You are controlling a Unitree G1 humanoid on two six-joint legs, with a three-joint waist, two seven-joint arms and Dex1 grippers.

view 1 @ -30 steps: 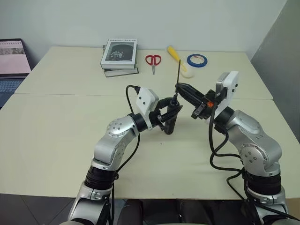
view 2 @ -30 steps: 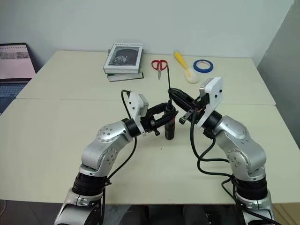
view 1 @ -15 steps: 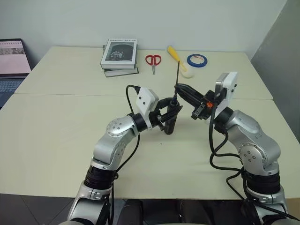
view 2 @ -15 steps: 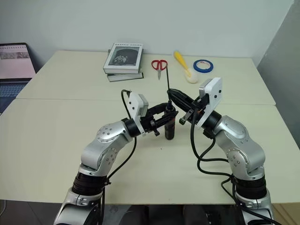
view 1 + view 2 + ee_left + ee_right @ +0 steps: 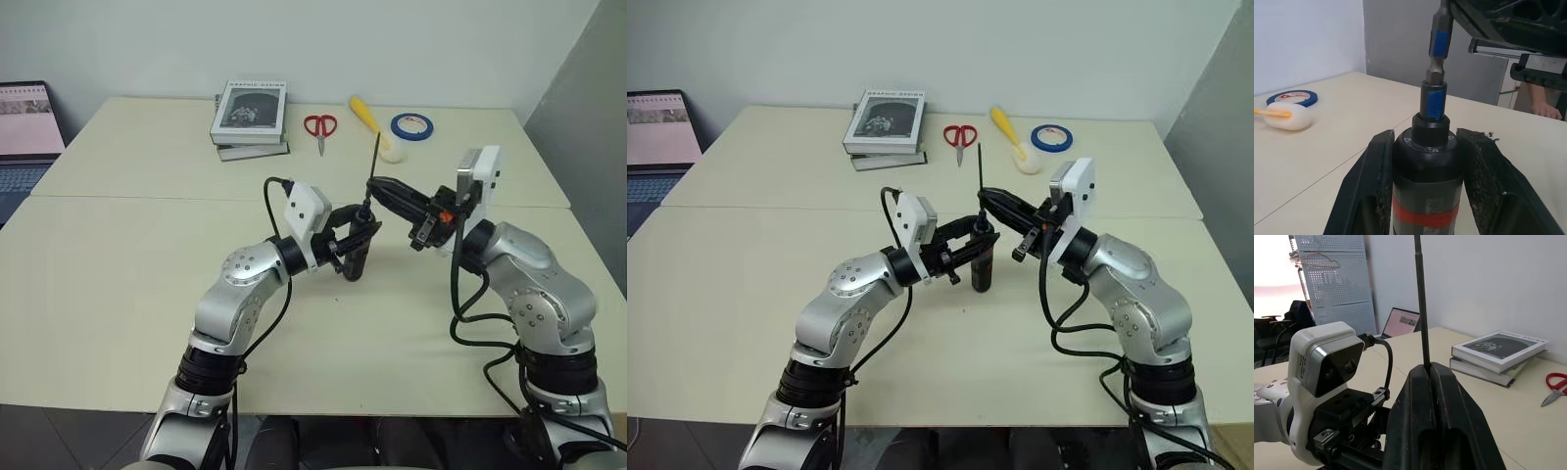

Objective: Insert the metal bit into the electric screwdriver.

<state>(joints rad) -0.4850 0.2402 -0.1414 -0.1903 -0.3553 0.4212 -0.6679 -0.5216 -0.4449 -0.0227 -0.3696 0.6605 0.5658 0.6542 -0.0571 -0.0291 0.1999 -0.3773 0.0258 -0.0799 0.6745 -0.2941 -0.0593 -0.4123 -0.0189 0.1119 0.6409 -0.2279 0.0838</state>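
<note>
Two claws are working together here, and both are mine. My left claw (image 5: 355, 240) is squeezed tight around the electric screwdriver (image 5: 1426, 196), holding it upright above the counter (image 5: 118, 284) with its open end facing up, so the hole is easy to reach from above. My right claw (image 5: 377, 186) is pinched shut on the metal bit (image 5: 373, 166), which stands almost straight up and down, right over that hole. I hold the bit low down, near its lower end, so its bottom end is free to go in. In my left wrist view the bit's lower end sits right at a blue-marked piece sticking out of the screwdriver's top; I cannot tell if it is already pushed in. I think the bit needs a push straight down, kept lined up so it does not slip sideways.
</note>
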